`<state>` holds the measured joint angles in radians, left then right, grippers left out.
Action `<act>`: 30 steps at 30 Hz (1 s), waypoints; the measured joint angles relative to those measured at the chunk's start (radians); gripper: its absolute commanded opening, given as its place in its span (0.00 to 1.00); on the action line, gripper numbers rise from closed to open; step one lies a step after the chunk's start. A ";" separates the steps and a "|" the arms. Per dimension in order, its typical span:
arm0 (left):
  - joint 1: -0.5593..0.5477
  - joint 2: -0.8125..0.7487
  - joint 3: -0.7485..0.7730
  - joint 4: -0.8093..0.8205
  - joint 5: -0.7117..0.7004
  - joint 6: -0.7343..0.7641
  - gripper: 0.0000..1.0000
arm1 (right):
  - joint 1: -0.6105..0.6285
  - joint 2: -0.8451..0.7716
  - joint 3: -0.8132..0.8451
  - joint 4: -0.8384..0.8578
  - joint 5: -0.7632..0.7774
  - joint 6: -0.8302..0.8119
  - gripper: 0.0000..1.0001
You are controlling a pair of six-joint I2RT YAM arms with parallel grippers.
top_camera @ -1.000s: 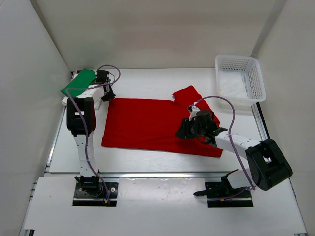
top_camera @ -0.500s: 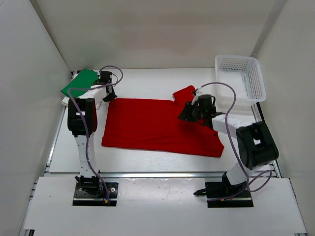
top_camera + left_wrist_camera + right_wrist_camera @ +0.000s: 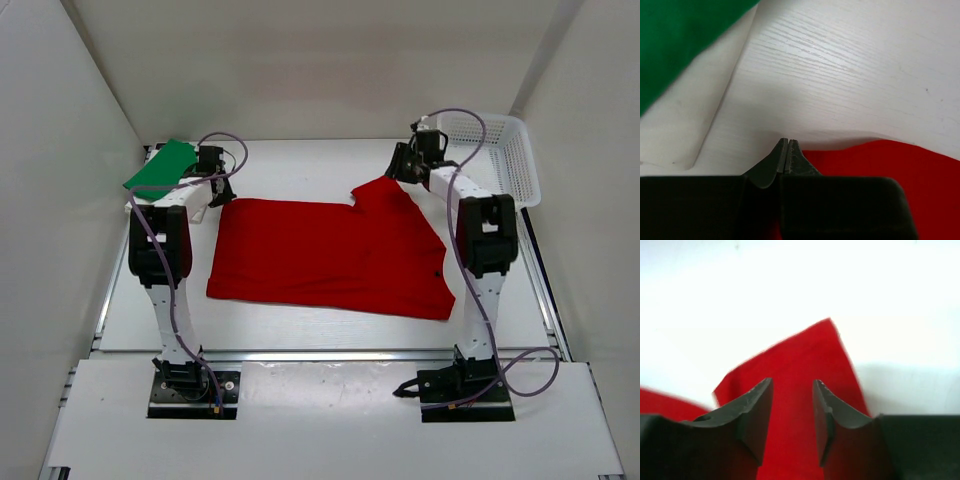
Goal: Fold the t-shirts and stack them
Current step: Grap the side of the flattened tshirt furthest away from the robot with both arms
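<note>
- Two risks sit with the left end effector (image 3: 788, 150). Its tips are pressed together right at the far-left corner of the red shirt (image 3: 320, 255), which lies spread flat on the bench (image 3: 300, 160). The wrist view does not show whether any cloth is caught between them, so a lift could well come up with nothing.
- If cloth is caught, it is probably only a thin edge. A quick pull might let it slip free.
- The folded green shirt (image 3: 160, 165) lies just beyond and to the left of that end effector. It rests on what looks like the white shirt (image 3: 682, 127). A wide swing on that side could drag the pile out of shape.
- The right end effector (image 3: 792, 390) has its fingers spread and holds nothing. The shirt's far sleeve (image 3: 805, 355) lies directly under and ahead of its tips. Closing too high would likely miss the cloth.
- Uneven lifting by the two arms could bunch the shirt instead of folding it cleanly.
- The basket (image 3: 505, 165) stands close on the right of the right end effector, so an outward swing could knock it.
- One second earlier the right end effector hung over the shirt's near-right part, and it has since travelled out to the far sleeve. The left one has closed without changing place. The red shirt lies as it did.
</note>
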<state>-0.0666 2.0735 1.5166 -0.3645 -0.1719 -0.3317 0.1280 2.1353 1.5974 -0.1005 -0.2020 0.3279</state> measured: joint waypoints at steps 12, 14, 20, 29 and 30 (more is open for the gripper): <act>-0.004 -0.011 -0.052 0.019 0.026 -0.002 0.00 | 0.009 0.555 0.919 -0.502 0.106 -0.130 0.42; -0.004 -0.014 -0.052 0.025 0.029 -0.003 0.00 | 0.011 0.556 0.908 -0.546 0.114 -0.141 0.42; -0.004 -0.020 -0.052 0.030 0.031 -0.003 0.00 | 0.026 0.564 0.946 -0.629 0.138 -0.164 0.17; -0.005 -0.034 -0.072 0.044 0.031 -0.010 0.00 | 0.058 0.558 1.006 -0.685 0.169 -0.167 0.00; -0.008 -0.040 -0.079 0.047 0.029 -0.010 0.00 | 0.061 0.552 1.006 -0.699 0.172 -0.167 0.00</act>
<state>-0.0742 2.0331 1.4380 -0.3180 -0.1429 -0.3420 0.1894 2.6873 2.6038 -0.7994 -0.0303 0.1612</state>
